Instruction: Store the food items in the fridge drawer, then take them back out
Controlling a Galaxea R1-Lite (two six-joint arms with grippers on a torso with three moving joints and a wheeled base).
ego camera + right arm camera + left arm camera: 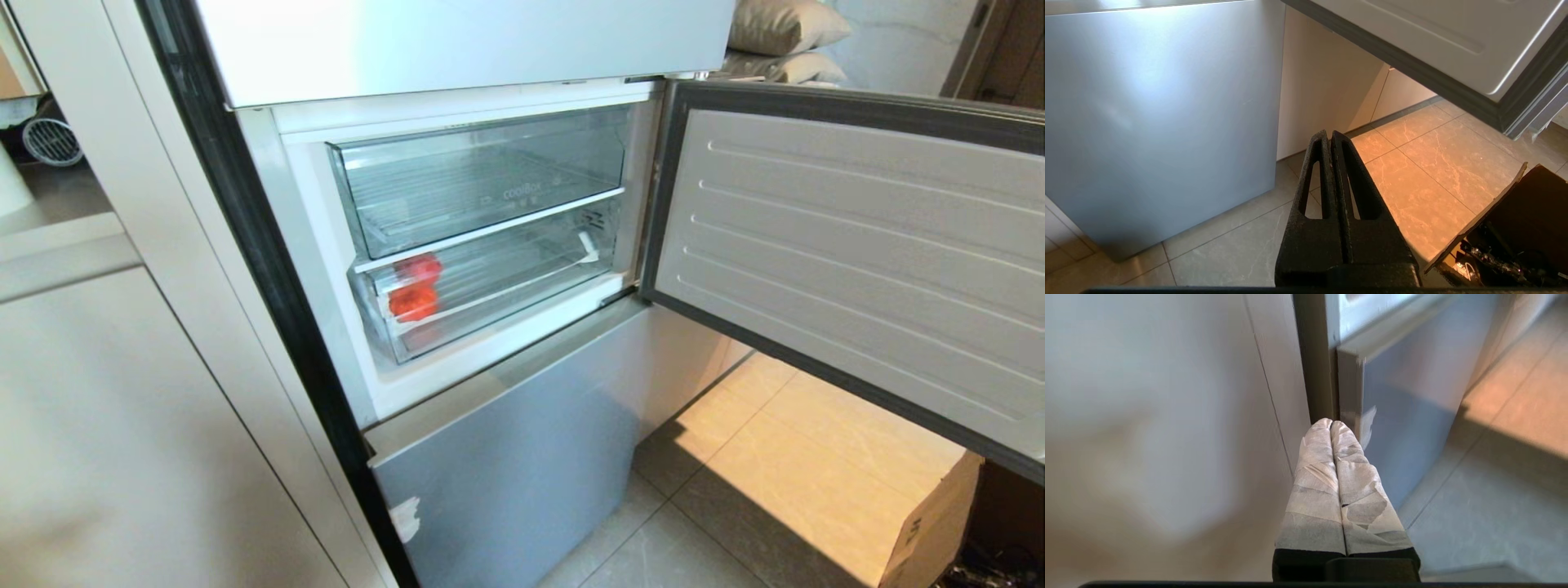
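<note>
Pressed together and empty, the tape-wrapped left gripper [1332,424] is held low before the fridge's lower door [1404,428]. Likewise shut on nothing, the right gripper [1330,134] is hung above the floor tiles [1412,192], a cardboard box [1515,216] at four o'clock. Farther off, two red food items [414,286] are seen at the nine-o'clock end of the fridge drawer [506,282], beneath the upper bin [482,175].

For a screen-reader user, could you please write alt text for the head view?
An open fridge compartment holds two clear bins; the lower fridge drawer, pushed in, has red-orange food items at its left end. The fridge door stands open to the right above a tiled floor and cardboard box.
</note>
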